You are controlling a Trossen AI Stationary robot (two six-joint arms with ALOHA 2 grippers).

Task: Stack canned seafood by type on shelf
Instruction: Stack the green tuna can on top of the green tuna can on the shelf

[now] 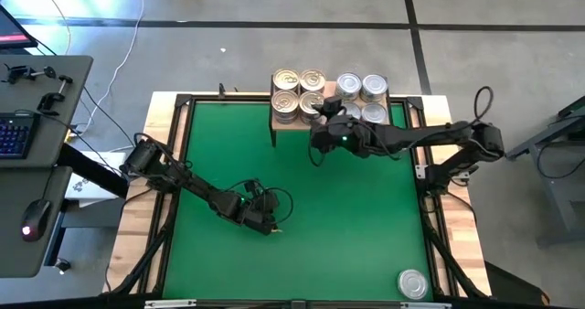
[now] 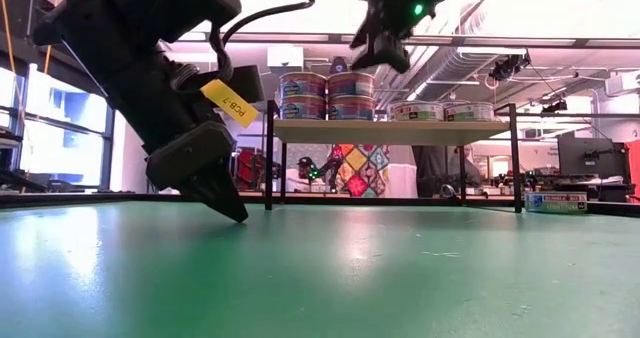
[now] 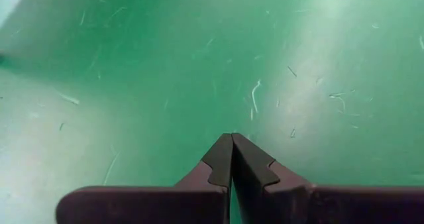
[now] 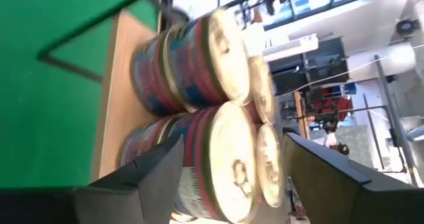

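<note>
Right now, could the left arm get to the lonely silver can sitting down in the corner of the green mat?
Probably yes. The left gripper hangs low over the green mat, fingers shut and holding nothing. The silver can sits alone near the mat's front right corner, with bare mat between them. Whether the arm stretches that far is hard to tell.

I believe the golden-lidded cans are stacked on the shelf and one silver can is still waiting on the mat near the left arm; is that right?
Not quite. The golden cans are stacked on the shelf, but the high view shows one of the two cans on the mat, in the near corner on the right arm's side, well away from the left arm.
</note>
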